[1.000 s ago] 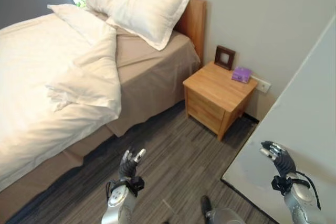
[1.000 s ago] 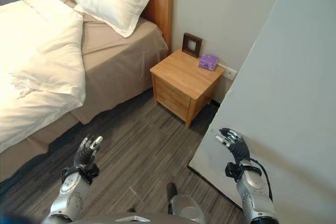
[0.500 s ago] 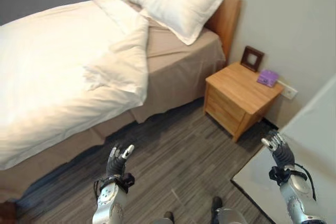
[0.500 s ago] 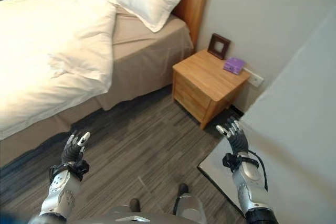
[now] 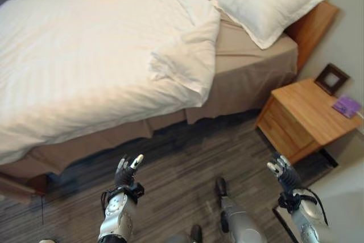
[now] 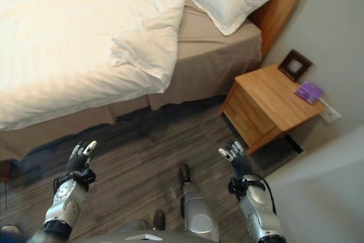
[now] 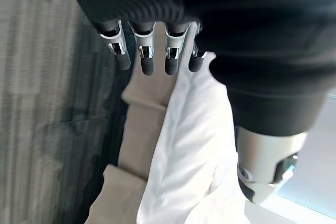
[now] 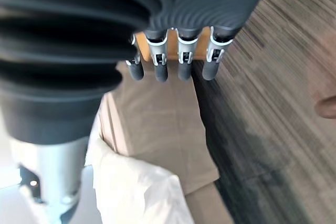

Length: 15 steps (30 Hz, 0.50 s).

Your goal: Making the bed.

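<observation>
Since the earlier frames the whole scene has slid rightward with the camera, bringing more of the bed [image 5: 244, 78] ahead of both hands. Left robot hand [image 5: 126, 173] and right robot hand [image 6: 235, 159] are raised over the dark floor [image 5: 182, 163], fingers straight and spread, holding nothing. White duvet [image 5: 102, 55] lies rumpled beyond the left robot hand, its corner folded back; pillow [image 5: 261, 1] sits farther off. Wooden nightstand [image 6: 267, 103], beyond the right robot hand, carries a picture frame [image 6: 294, 65] and a purple box [image 6: 309, 91].

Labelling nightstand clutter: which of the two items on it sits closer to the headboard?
The dark picture frame, standing at the nightstand's back corner; the purple box lies farther along, toward the wall outlet.
</observation>
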{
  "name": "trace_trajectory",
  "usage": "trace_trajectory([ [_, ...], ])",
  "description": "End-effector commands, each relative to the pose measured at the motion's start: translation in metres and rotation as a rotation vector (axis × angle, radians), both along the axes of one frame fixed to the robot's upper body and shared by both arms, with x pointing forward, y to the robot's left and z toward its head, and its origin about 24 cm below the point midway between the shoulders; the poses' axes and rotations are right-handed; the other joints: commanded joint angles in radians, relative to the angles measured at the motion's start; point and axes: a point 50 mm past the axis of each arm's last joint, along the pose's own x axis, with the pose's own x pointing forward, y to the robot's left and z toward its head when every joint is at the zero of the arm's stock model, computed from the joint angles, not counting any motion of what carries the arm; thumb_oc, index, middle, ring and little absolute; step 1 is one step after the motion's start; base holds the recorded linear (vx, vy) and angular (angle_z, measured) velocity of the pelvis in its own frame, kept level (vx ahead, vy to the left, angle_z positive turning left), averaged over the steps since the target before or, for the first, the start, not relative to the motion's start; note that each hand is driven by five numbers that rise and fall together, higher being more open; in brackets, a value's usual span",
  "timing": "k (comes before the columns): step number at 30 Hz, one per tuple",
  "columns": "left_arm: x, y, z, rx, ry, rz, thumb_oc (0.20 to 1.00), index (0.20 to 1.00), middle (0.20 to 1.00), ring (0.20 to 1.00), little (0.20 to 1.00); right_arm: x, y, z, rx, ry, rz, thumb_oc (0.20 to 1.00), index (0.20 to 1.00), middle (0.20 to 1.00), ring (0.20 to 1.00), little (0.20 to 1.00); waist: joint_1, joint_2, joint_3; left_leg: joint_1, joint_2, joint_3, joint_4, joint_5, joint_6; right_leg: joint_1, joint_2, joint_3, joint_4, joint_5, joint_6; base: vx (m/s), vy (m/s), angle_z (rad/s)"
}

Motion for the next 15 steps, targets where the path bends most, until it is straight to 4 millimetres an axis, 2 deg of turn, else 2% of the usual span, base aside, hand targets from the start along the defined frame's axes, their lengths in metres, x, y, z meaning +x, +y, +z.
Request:
trace_trajectory([
  [1,0.008,0.002,0.028,0.064,-0.151,-0.054,1.000,1.000,1.000,1.000,1.000,0.029,-0.011,0.033,-0.036,-0.166,0.009,1.000,1.000,1.000,1.000,1.000,-0.019,0.007,-0.050,0.283,0.130,-0.116,-0.135,-0.020,-0.099,0.027,0.017,0.003,0.039,0.131,0.017,0.54,-0.190,0.64],
  [2,0.011,-0.004,0.030,0.071,-0.156,-0.080,1.000,1.000,1.000,1.000,1.000,0.029,-0.011,0.036,-0.042,-0.173,0.022,1.000,1.000,1.000,1.000,1.000,-0.040,0.023,-0.069,0.267,0.155,-0.114,-0.074,0.013,-0.128,0.017,0.015,0.008,0.100,0.115,-0.003,0.57,-0.192,0.73],
  [3,0.015,-0.009,0.032,0.070,-0.168,-0.095,1.000,1.000,1.000,1.000,1.000,0.033,-0.010,0.037,-0.037,-0.179,0.029,1.000,1.000,1.000,1.000,1.000,-0.054,0.038,-0.078,0.255,0.171,-0.110,0.009,0.081,-0.177,0.021,0.021,0.003,0.138,0.101,-0.015,0.57,-0.212,0.81],
  [4,0.019,-0.013,0.032,0.036,-0.179,-0.082,1.000,1.000,1.000,1.000,1.000,0.037,-0.010,0.039,-0.044,-0.182,0.032,1.000,1.000,1.000,1.000,1.000,-0.054,0.044,-0.081,0.222,0.183,-0.075,0.120,0.174,-0.235,0.056,0.016,-0.029,0.142,0.081,-0.031,0.45,-0.150,1.28],
  [6,0.021,-0.018,0.031,-0.022,-0.197,-0.070,1.000,1.000,1.000,1.000,1.000,0.044,-0.006,0.047,0.024,-0.231,0.020,1.000,1.000,1.000,1.000,1.000,-0.033,0.024,-0.071,0.077,0.182,0.004,0.411,0.290,-0.293,0.158,0.019,-0.042,0.102,0.047,-0.058,0.47,-0.270,1.12],
  [7,0.023,-0.019,0.034,-0.020,-0.208,-0.077,1.000,1.000,1.000,1.000,1.000,0.047,-0.004,0.049,0.036,-0.242,0.030,1.000,1.000,1.000,1.000,1.000,-0.015,0.000,-0.061,0.016,0.199,0.066,0.501,0.311,-0.285,0.206,0.016,-0.047,0.081,0.037,-0.072,0.51,-0.421,0.33],
  [8,0.025,-0.022,0.036,-0.018,-0.216,-0.085,1.000,1.000,1.000,1.000,1.000,0.048,-0.006,0.050,0.004,-0.240,0.030,1.000,1.000,1.000,1.000,1.000,0.003,-0.018,-0.046,-0.030,0.262,0.162,0.539,0.290,-0.251,0.256,0.018,-0.051,0.061,0.016,-0.088,0.39,-0.372,-0.46],
  [9,0.027,-0.024,0.037,-0.023,-0.218,-0.096,1.000,1.000,1.000,1.000,1.000,0.049,-0.007,0.051,-0.014,-0.236,0.026,1.000,1.000,1.000,1.000,1.000,0.016,-0.033,-0.044,-0.066,0.272,0.195,0.526,0.281,-0.228,0.284,0.014,-0.043,0.045,0.004,-0.093,0.37,-0.297,-0.70],
  [10,0.029,-0.025,0.038,-0.034,-0.221,-0.098,1.000,1.000,1.000,1.000,1.000,0.049,-0.010,0.052,-0.034,-0.234,0.013,1.000,1.000,1.000,1.000,1.000,0.029,-0.042,-0.040,-0.115,0.318,0.249,0.493,0.281,-0.217,0.318,0.010,-0.047,0.024,-0.009,-0.097,0.22,-0.134,-0.61],
  [12,0.029,-0.026,0.037,-0.035,-0.221,-0.098,1.000,1.000,1.000,1.000,1.000,0.049,-0.011,0.052,-0.035,-0.234,0.012,1.000,1.000,1.000,1.000,1.000,0.034,-0.036,-0.035,-0.110,0.326,0.252,0.501,0.272,-0.218,0.325,0.018,-0.044,0.020,-0.009,-0.098,0.28,-0.065,-0.22],
  [13,0.026,-0.025,0.033,-0.022,-0.194,-0.116,1.000,1.000,1.000,1.000,1.000,0.047,-0.014,0.054,-0.022,-0.248,-0.014,1.000,1.000,1.000,1.000,1.000,0.060,-0.033,-0.043,-0.175,0.336,0.292,0.304,0.249,-0.208,0.386,0.022,-0.031,-0.020,-0.025,-0.084,0.56,-0.024,-0.21],
  [15,0.021,-0.023,0.032,0.013,-0.180,-0.132,1.000,1.000,1.000,1.000,1.000,0.042,-0.014,0.052,-0.041,-0.236,0.006,1.000,1.000,1.000,1.000,1.000,0.070,-0.010,-0.049,-0.164,0.286,0.231,0.088,0.243,-0.199,0.413,0.024,-0.008,-0.024,-0.043,-0.070,0.55,0.051,-0.18],
])
